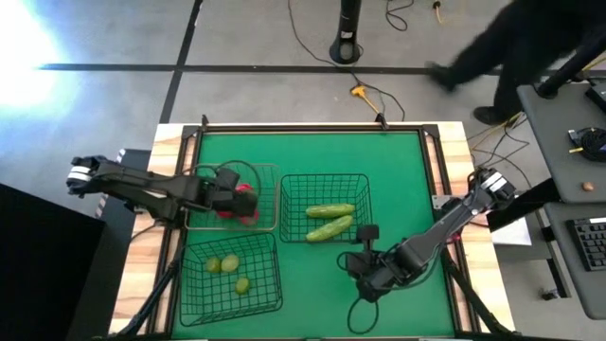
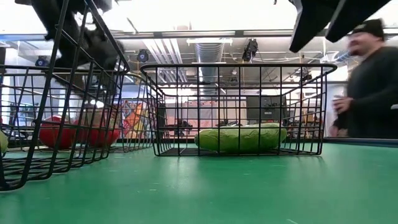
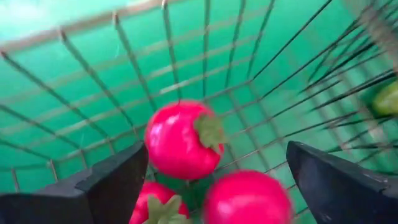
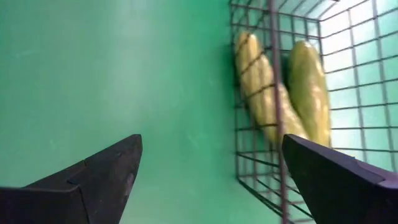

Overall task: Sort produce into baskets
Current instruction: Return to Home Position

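Three red tomatoes [image 3: 180, 140] lie on the floor of the paler brownish wire basket [image 1: 273, 180] at the table's left. My left gripper [image 3: 216, 149] hangs open just above them, its fingers well to either side. Two green cucumbers [image 1: 329, 220] lie side by side in the middle dark basket [image 1: 367, 204]. Three yellow-green fruits [image 1: 230, 267] sit in the near-left basket [image 1: 276, 277]. My right gripper [image 1: 360, 248] is open over bare green table, just off the cucumber basket's near right corner, with nothing between its fingers [image 4: 112, 168].
Bare green tabletop [image 1: 417, 189] lies to the right of the baskets and along the near edge. A person [image 2: 367, 81] moves past beyond the table's far right corner. A desk with a keyboard [image 1: 589, 242] stands to the right.
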Robot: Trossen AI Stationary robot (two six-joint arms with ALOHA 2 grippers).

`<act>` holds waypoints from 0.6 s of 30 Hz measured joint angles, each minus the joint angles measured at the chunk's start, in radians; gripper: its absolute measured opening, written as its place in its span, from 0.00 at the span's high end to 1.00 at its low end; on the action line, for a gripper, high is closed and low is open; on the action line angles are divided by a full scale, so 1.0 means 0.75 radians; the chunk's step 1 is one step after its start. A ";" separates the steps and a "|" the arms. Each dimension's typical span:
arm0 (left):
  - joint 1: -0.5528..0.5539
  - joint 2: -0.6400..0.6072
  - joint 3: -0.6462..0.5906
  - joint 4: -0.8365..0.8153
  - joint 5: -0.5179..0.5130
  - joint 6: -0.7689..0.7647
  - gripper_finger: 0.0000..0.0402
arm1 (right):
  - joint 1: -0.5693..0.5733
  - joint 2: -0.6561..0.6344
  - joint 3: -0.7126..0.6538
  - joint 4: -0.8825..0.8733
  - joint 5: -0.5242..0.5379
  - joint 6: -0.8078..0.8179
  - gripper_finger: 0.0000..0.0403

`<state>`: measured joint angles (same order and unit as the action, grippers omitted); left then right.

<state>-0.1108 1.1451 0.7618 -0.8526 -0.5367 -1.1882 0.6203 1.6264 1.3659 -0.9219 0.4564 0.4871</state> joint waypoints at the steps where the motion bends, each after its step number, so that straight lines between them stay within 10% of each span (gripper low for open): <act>1: 0.000 -0.008 0.029 -0.019 -0.008 0.020 0.09 | -0.006 -0.014 0.000 -0.014 0.000 -0.002 0.06; 11: -0.001 -0.102 0.236 -0.114 -0.073 0.259 0.06 | -0.047 -0.112 -0.003 -0.039 -0.016 -0.059 0.06; 18: -0.001 -0.148 0.202 0.259 -0.142 0.526 0.07 | -0.106 -0.114 -0.067 0.055 -0.034 -0.245 0.08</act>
<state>-0.1112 1.0342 0.9134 -0.6586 -0.6435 -0.7940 0.5409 1.5406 1.3153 -0.8805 0.4312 0.3034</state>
